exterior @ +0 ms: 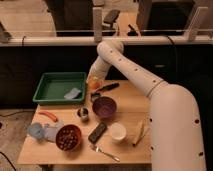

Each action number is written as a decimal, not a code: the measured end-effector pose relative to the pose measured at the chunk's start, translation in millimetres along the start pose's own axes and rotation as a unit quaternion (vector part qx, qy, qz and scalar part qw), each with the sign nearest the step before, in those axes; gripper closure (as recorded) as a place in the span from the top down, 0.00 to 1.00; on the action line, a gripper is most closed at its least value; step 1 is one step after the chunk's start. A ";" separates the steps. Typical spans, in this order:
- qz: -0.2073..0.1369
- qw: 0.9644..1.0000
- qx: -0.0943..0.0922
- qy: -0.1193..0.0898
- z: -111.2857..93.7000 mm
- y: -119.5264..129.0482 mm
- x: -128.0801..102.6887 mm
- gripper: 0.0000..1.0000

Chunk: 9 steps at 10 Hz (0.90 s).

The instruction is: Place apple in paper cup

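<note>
Gripper (94, 86) well above far edge of table (45, 152), just right of green tray (60, 75), fingers clamped on apple (93, 81). Paper cup (117, 131) upright at near side, well apart from gripper: nearward and slightly right. Purple bowl (104, 106) lies between, but carry is heading left toward green tray
</note>
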 end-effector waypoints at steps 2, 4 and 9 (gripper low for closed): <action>-0.006 1.000 0.003 -0.005 3.3 -2.7 -4.8 0.02; -0.012 1.000 0.008 -0.008 7.3 -8.7 -11.3 0.02; -0.035 0.999 0.008 -0.028 15.9 -28.3 -35.2 0.02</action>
